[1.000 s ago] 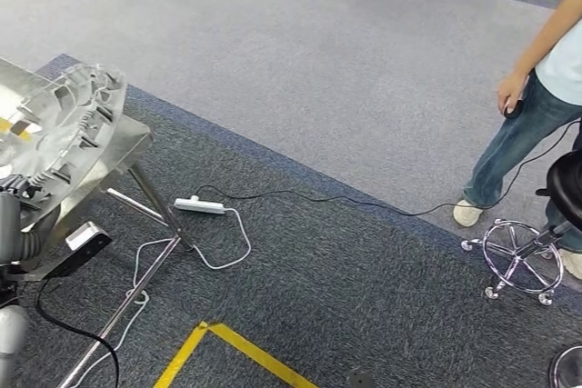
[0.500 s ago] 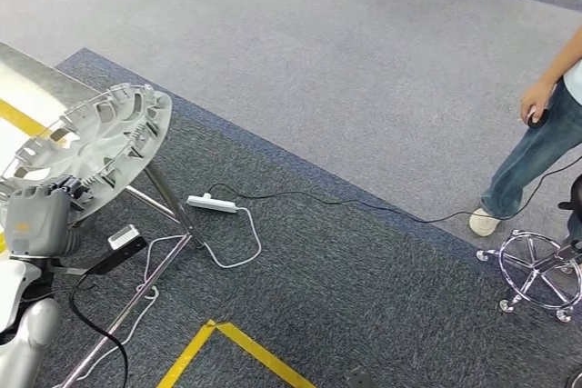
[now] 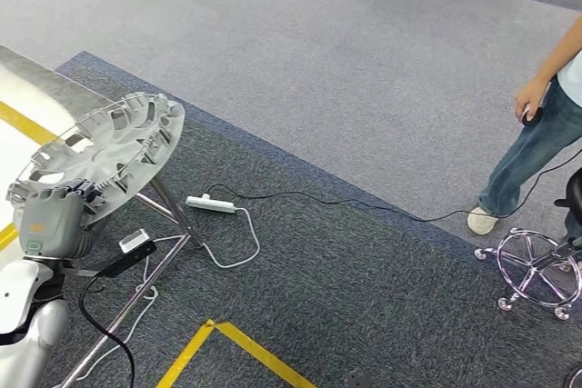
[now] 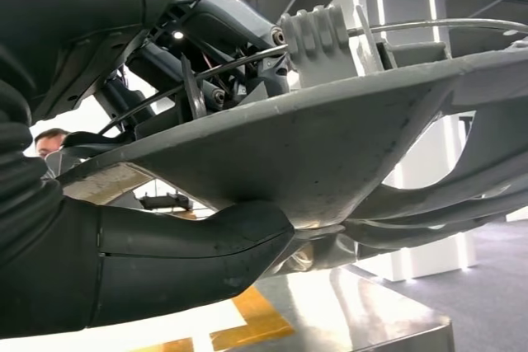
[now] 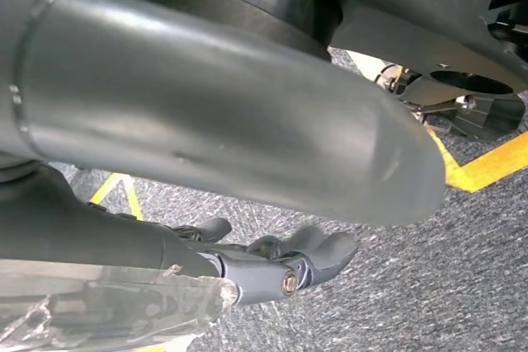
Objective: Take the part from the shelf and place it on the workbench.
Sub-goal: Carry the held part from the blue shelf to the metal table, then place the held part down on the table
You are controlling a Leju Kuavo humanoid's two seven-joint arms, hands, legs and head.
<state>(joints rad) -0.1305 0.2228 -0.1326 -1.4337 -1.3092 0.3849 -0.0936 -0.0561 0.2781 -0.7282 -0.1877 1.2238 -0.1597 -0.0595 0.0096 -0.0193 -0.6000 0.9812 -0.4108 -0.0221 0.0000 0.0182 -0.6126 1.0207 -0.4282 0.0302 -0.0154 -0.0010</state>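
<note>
Fingers of left hand (image 3: 49, 221) clamped on grey part (image 3: 103, 147); right hand's (image 5: 299, 261) grasp unclear.

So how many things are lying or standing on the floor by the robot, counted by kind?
Power strips: 1, white
Black cables: 1, running across the carpet
Chrome stool bases: 1
Yellow tape corners: at least 2
People: 1, standing at the right
Total: at least 7, with the white cable
</note>
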